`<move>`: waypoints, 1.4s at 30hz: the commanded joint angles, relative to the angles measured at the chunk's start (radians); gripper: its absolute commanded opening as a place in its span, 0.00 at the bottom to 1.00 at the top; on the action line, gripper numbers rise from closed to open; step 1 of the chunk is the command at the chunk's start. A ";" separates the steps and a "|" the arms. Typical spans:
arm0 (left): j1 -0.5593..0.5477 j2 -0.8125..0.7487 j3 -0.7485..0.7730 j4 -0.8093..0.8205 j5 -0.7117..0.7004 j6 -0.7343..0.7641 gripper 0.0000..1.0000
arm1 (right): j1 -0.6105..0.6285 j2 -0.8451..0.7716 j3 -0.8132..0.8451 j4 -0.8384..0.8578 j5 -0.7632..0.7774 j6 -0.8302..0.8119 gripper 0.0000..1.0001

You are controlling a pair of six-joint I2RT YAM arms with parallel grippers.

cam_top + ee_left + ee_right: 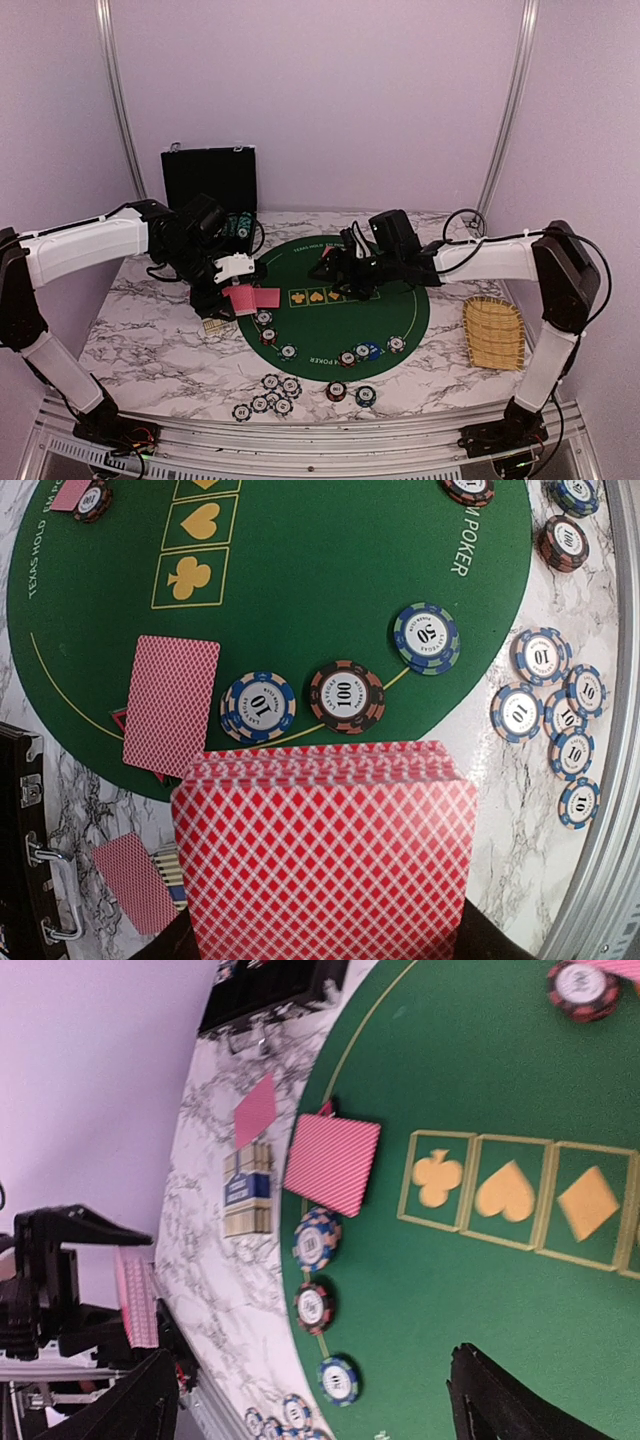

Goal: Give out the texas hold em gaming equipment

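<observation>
We log the left gripper (240, 292) clamped on the deck of red-backed cards (325, 865), over the edge of the green mat (330, 570) lettered "POKER". Just beyond the deck lie chips (345, 695) marked 10, 100 and 50; the right gripper (312, 1360) hangs empty, fingers wide, above the mat.

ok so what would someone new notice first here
The round green felt poker mat fills the middle of the white marble table. A thick deck of red-backed playing cards sits clamped in the left fingers over the mat's left edge, and striped round poker chips dot its near rim and the marble in front.
</observation>
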 commanded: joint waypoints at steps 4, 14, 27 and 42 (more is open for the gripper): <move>-0.002 0.008 0.040 -0.009 0.033 -0.025 0.06 | 0.159 0.008 -0.045 0.342 -0.114 0.198 0.92; -0.002 0.007 0.056 -0.009 0.055 -0.042 0.06 | 0.255 0.171 0.084 0.441 -0.150 0.273 0.92; -0.002 -0.001 0.060 -0.010 0.072 -0.045 0.06 | 0.268 0.277 0.183 0.490 -0.176 0.321 0.92; -0.002 -0.001 0.063 -0.011 0.087 -0.044 0.06 | 0.283 0.395 0.292 0.548 -0.198 0.403 0.92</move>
